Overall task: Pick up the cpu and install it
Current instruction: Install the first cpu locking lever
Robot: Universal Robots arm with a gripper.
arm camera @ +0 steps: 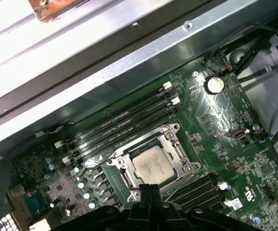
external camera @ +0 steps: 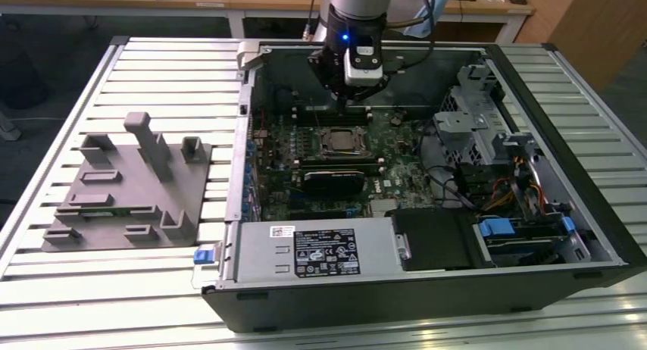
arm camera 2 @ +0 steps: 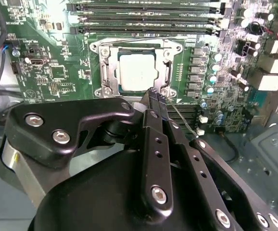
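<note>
The cpu (external camera: 344, 140) is a small silver-grey square lying flat inside the metal socket frame (external camera: 345, 127) on the green motherboard (external camera: 399, 149). Both wrist views show it seated in the socket: cpu (arm camera 2: 136, 72), cpu (arm camera: 151, 163). My gripper (external camera: 344, 104) hangs just above the board at the socket's edge, a little off the chip. Its black fingers (arm camera 2: 154, 98) are pressed together with nothing between them. The gripper (arm camera: 150, 188) stops short of the chip and does not touch it.
The open computer case (external camera: 566, 115) surrounds the board, with memory slots (arm camera 2: 139, 19) beside the socket, a power supply (external camera: 314, 251) at the front and drive bays with cables (external camera: 505, 176) on the exterior view's right. A grey tray (external camera: 111, 214) with upright blocks stands on the slatted table on the exterior view's left.
</note>
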